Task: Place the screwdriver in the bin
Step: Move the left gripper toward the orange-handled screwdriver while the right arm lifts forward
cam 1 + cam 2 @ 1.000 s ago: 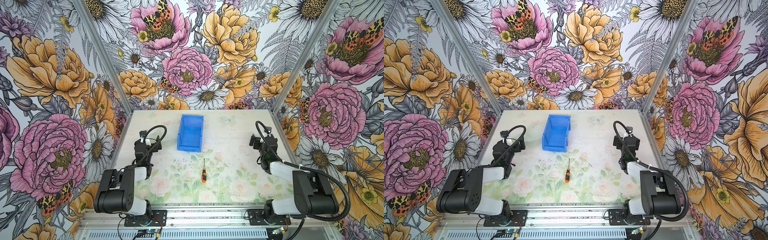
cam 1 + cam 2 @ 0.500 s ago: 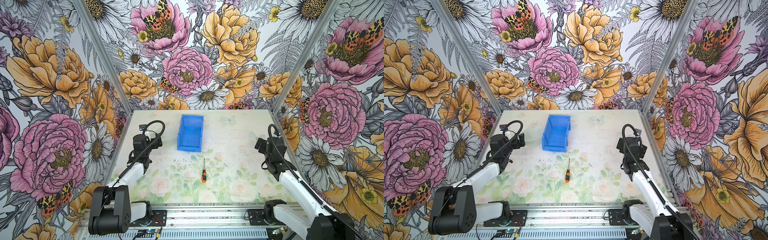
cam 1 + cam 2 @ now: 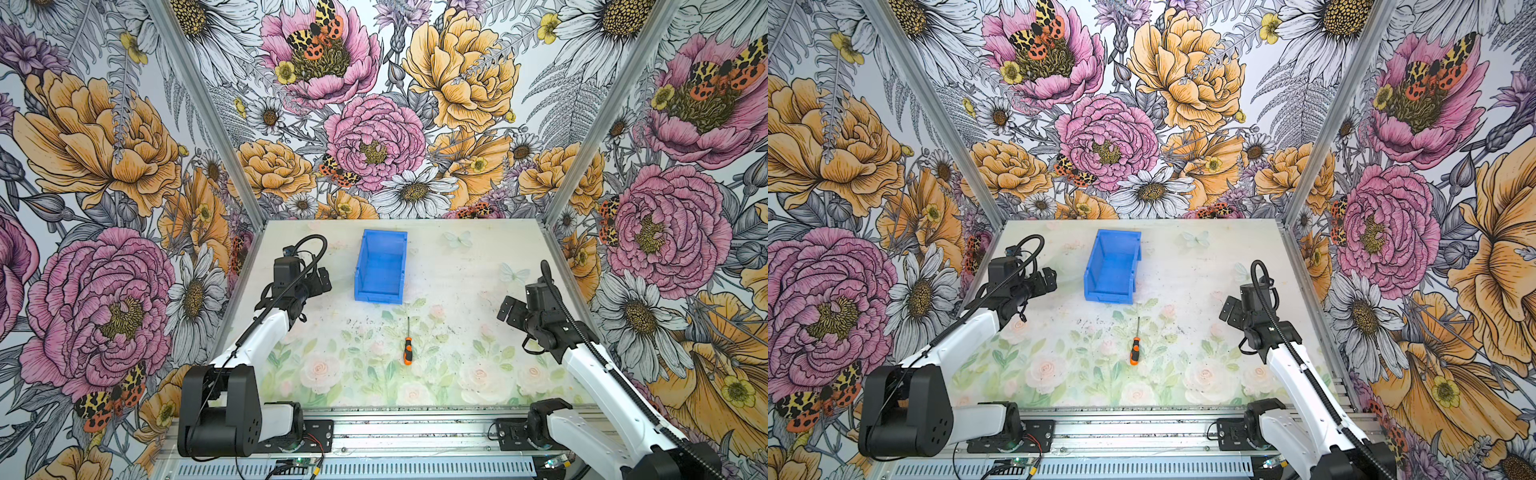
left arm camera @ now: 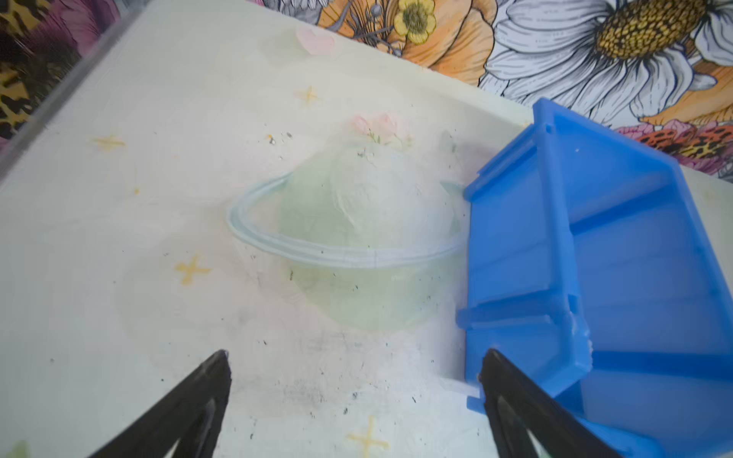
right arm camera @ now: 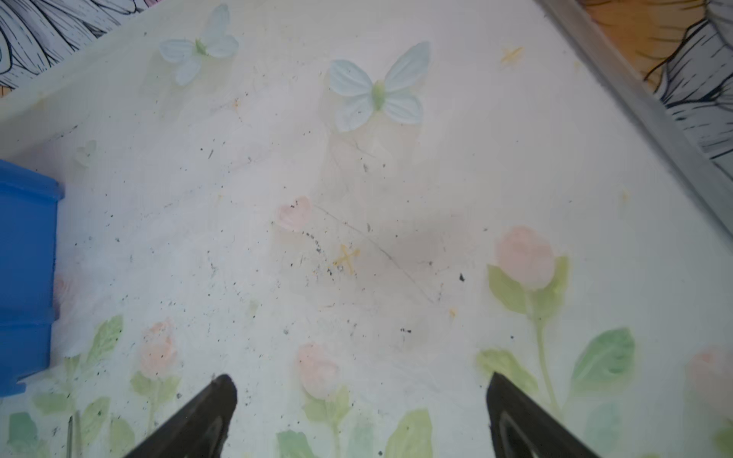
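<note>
1. While the screwdriver (image 3: 407,351) is lying flat on the table (image 3: 457,266), nothing of the task is counting as done. It is sitting outside the bin (image 3: 378,296), near the low front lip but apart from it, thin shaft pointing toward the bin, orange-and-black handle toward the robot's base.
2. Bin is standing upright toward the back of the table and is showing empty in both top views.
3. Left gripper (image 3: 322,280) is hovering just beside the bin's left wall, jaws standing wide apart with nothing between them. Its wrist view is showing only bare table and the bin's wall ahead.
4. Right gripper (image 3: 509,309) is hanging over the right side of the table, well apart from both screwdriver and bin. Its jaws are likewise standing apart and holding nothing, per its wrist view.
5. Neither gripper is touching the screwdriver, which is lying between the two arms.
6. Judging from this, every step is waiting to be done: coming down on the handle, closing, lifting, carrying over the bin's rim, letting go.
7. Likely snag: the tool is lying low and slim, so a grasp is probably needing the jaws right down at the table surface, across the handle rather than the thin shaft. A miss is risking a nudge or a roll.
</note>
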